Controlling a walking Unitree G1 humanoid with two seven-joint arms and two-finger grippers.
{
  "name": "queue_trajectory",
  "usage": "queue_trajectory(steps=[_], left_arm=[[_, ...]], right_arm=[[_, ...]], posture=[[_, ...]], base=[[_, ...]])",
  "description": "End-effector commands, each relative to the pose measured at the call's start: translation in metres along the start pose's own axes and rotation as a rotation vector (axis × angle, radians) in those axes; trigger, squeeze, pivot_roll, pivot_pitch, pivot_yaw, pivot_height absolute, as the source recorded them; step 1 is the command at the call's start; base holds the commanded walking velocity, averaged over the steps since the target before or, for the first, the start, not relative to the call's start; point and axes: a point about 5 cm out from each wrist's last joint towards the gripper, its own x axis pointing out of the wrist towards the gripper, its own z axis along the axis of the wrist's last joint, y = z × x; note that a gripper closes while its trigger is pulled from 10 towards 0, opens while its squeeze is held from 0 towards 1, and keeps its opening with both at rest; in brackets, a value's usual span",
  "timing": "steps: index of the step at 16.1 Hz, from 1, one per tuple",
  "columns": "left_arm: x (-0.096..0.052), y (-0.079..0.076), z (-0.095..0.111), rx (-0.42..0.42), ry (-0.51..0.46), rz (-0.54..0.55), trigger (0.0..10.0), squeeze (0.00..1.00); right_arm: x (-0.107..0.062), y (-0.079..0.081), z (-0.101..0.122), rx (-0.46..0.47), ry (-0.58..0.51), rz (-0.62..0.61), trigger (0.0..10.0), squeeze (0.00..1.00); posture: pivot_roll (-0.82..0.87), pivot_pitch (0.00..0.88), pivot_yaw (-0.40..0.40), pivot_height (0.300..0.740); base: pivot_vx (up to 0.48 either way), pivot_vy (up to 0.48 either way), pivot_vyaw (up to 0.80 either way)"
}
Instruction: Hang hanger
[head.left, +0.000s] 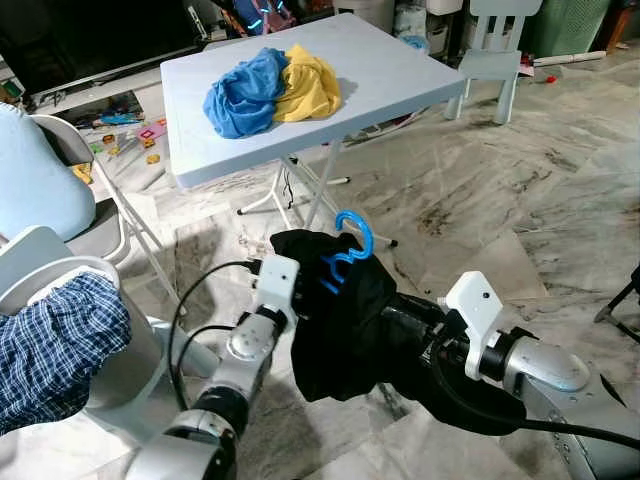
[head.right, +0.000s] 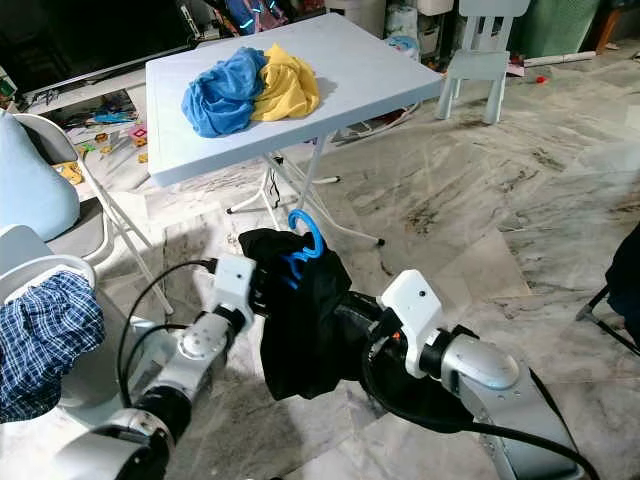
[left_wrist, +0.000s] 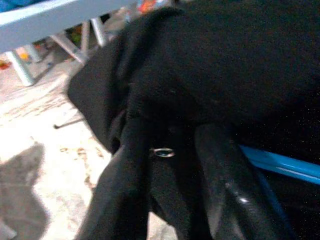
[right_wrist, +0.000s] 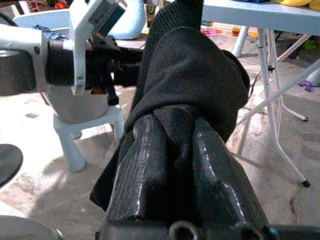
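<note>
A black garment (head.left: 345, 335) hangs on a blue hanger (head.left: 357, 232), whose hook sticks up above the cloth. It is held low over the marble floor in front of me. My left gripper (head.left: 315, 282) comes in from the left and is shut on the garment's upper part, beside the hanger's blue bar (left_wrist: 280, 162). My right gripper (right_wrist: 172, 120) reaches in from the right, its fingers (right_wrist: 145, 150) shut with a fold of black cloth pinched between them. The cloth hides both sets of fingertips in the eye views.
A pale blue folding table (head.left: 400, 80) stands just beyond, with a blue cloth (head.left: 243, 95) and a yellow cloth (head.left: 308, 85) bunched on it. A pale bin with a plaid cloth (head.left: 55, 335) in it is at my left. A small white chair (head.left: 495, 55) stands far right.
</note>
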Motion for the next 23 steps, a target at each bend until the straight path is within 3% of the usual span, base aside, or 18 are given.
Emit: queue_trajectory(steps=[1, 9, 11, 14, 16, 18, 20, 21, 22, 23], left_arm=[[-0.003, 0.016, -0.004, -0.005, 0.033, 0.056, 0.0, 0.0], [-0.008, 0.046, -0.003, 0.056, 0.048, 0.186, 0.0, 0.0], [-0.008, 0.06, 0.002, 0.07, 0.038, 0.227, 0.0, 0.0], [-0.009, 0.064, 0.004, 0.09, 0.042, 0.227, 0.0, 0.0], [-0.009, 0.065, 0.003, 0.092, 0.053, 0.226, 0.0, 0.0], [-0.009, 0.05, -0.004, 0.082, 0.059, 0.157, 0.0, 0.0], [-0.009, 0.031, -0.008, 0.098, 0.04, 0.082, 10.0, 0.0], [-0.01, 0.026, -0.009, 0.076, 0.025, 0.061, 10.0, 0.0], [-0.011, 0.023, -0.009, 0.059, 0.01, 0.049, 10.0, 1.0], [-0.014, 0.019, -0.011, 0.051, -0.002, 0.031, 10.0, 1.0]], right_arm=[[-0.001, 0.003, 0.014, -0.034, -0.057, 0.027, 10.0, 0.0], [-0.014, -0.003, -0.002, -0.08, 0.04, 0.018, 10.0, 0.0], [-0.031, -0.005, -0.024, -0.169, 0.187, 0.062, 10.0, 0.0], [-0.053, -0.016, -0.037, -0.26, 0.326, 0.109, 10.0, 0.0], [-0.062, -0.026, -0.037, -0.304, 0.36, 0.086, 10.0, 0.0], [-0.058, -0.028, -0.034, -0.287, 0.311, 0.055, 10.0, 0.0], [-0.041, -0.031, -0.028, -0.228, 0.19, -0.064, 10.0, 0.0], [-0.036, -0.031, -0.027, -0.202, 0.145, -0.105, 10.0, 0.0], [-0.031, -0.032, -0.027, -0.181, 0.113, -0.158, 10.0, 0.0], [-0.024, -0.031, -0.03, -0.124, 0.081, -0.229, 10.0, 0.0]], posture=[[-0.18, 0.054, 0.164, 0.74], [-0.18, 0.056, 0.168, 0.74], [-0.18, 0.058, 0.17, 0.74], [-0.17, 0.059, 0.173, 0.74], [-0.17, 0.061, 0.174, 0.74], [-0.18, 0.061, 0.174, 0.74], [-0.17, 0.062, 0.172, 0.74], [-0.17, 0.063, 0.171, 0.74], [-0.17, 0.063, 0.172, 0.74], [-0.17, 0.064, 0.174, 0.74]], base=[[0.0, 0.0, 0.0], [0.0, 0.0, 0.0], [0.0, 0.0, 0.0], [0.0, 0.0, 0.0], [0.0, 0.0, 0.0], [0.0, 0.0, 0.0], [0.0, 0.0, 0.0], [0.0, 0.0, 0.0], [0.0, 0.0, 0.0], [0.0, 0.0, 0.0]])
